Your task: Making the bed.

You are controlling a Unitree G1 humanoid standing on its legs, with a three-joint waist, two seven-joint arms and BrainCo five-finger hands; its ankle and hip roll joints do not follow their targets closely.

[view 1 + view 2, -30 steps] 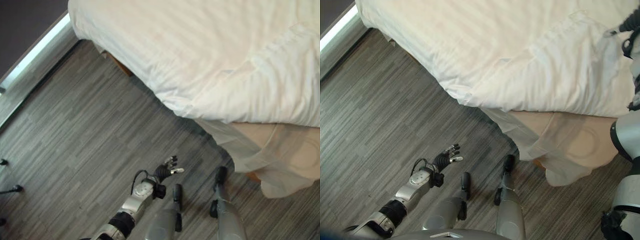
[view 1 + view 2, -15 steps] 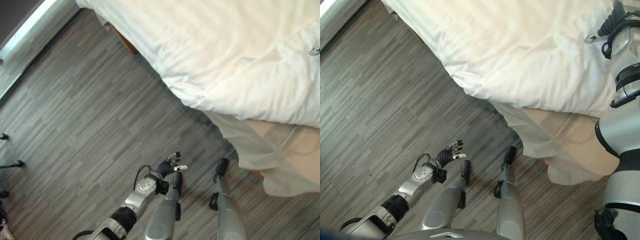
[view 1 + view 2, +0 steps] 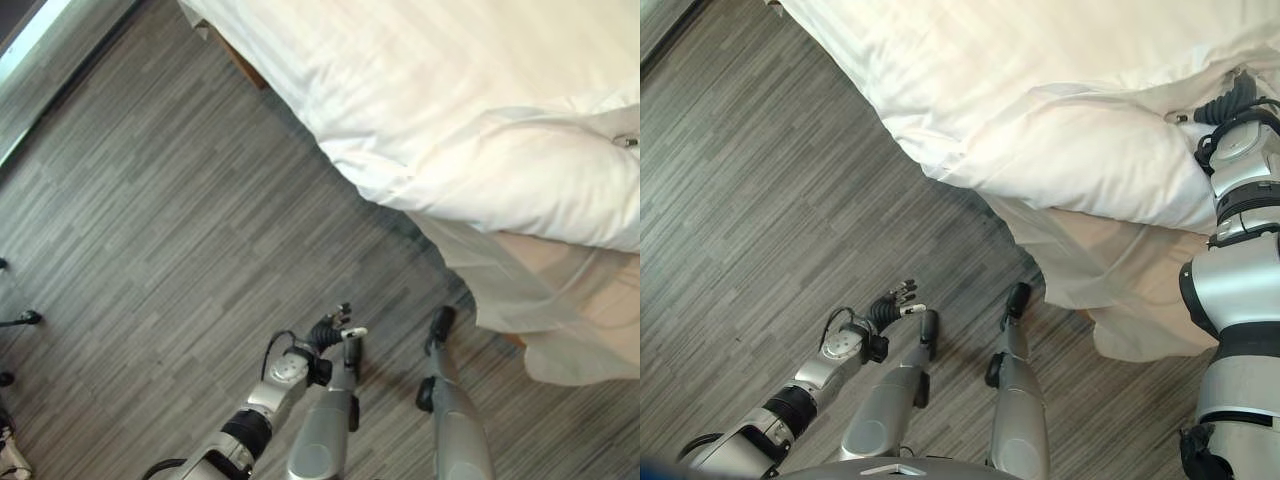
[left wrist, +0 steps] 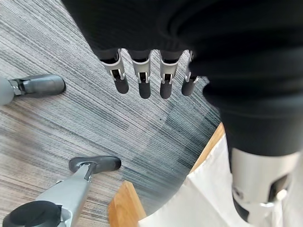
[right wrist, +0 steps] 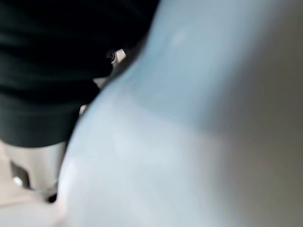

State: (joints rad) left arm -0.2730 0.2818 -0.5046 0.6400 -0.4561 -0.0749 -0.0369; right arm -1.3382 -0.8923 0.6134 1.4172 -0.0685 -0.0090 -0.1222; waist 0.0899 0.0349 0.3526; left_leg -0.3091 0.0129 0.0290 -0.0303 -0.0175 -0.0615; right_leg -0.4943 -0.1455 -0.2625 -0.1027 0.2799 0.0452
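White bedding covers the bed [image 3: 420,60] across the upper part of my head views, with a thick duvet [image 3: 1080,150] bunched in a fold along the near edge and a thinner sheet [image 3: 1090,270] hanging below it toward the grey wood-grain floor [image 3: 150,220]. My right robot hand [image 3: 1225,100] is up on the duvet's fold, pressed against the fabric; I cannot tell whether its fingers are curled or straight, and its wrist view gives me just pale cloth up close. My left robot hand [image 3: 890,305] hangs low over the floor, well apart from the bed, fingers relaxed and released, holding nothing
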